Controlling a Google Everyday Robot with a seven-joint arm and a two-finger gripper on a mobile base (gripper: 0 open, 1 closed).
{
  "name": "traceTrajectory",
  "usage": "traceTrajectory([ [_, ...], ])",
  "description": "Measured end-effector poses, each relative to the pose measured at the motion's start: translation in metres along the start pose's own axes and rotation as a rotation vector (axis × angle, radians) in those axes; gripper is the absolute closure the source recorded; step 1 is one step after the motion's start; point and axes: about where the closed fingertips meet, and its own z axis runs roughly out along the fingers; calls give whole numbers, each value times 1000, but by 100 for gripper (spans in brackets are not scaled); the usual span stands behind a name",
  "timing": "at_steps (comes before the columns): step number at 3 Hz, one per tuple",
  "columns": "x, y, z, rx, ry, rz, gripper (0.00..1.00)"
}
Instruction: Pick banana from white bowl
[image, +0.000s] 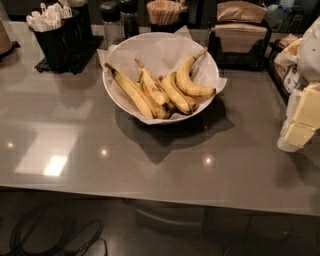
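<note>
Since the strongly curved banana (186, 81) lies rightmost in the white bowl (114, 97), on the paper lining with its stem pointing up toward the far rim, it looks reachable from above. The tool (300, 127) hangs at the right edge over the tabletop (150, 160), well apart from the bowl; whether it is spread or pressed together I cannot tell. Aim across the banana's mid-curve, clear of the neighbouring bananas (150, 92).

White plastic cutlery (47, 19) and brown paper napkins (239, 36) are being kept at the back of the shiny grey table (150, 170).
</note>
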Motion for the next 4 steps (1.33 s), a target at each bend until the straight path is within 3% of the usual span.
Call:
traceTrajectory([
  [1,0,0,0,0,0,0,0],
  [2,-4,-6,7,34,-54,61,0],
  [3,-9,1,53,0,-188,182,0],
  [4,-41,-8,95,-35,-409,279,0],
])
